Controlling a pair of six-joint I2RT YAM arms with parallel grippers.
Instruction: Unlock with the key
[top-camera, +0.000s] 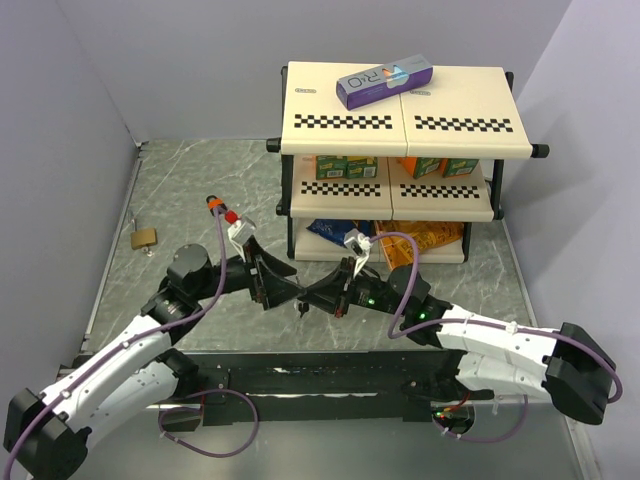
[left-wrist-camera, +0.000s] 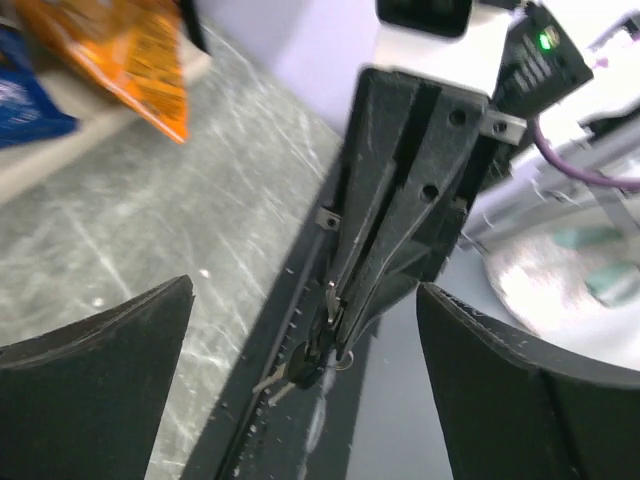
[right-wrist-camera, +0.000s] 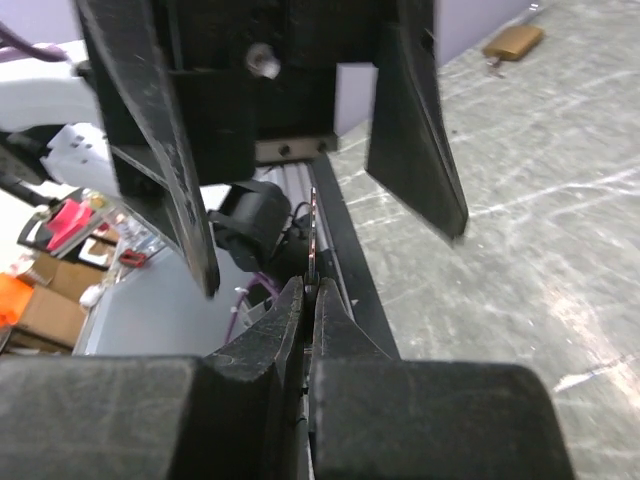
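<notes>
Right gripper (right-wrist-camera: 305, 295) is pinched tight on the key (left-wrist-camera: 300, 365) — black head and thin blade poking from its tips, mid-table. Left gripper (right-wrist-camera: 330, 250) stands wide around it, holding nothing. Reads as a handover, with the right side keeping the key. Next up: send the left gripper to the padlock (top-camera: 143, 237), well apart at ten o'clock, and line up the blade. Both arms are held high, tips nose to nose.

Key (right-wrist-camera: 313, 240) in closed right gripper (right-wrist-camera: 308, 292)
</notes>
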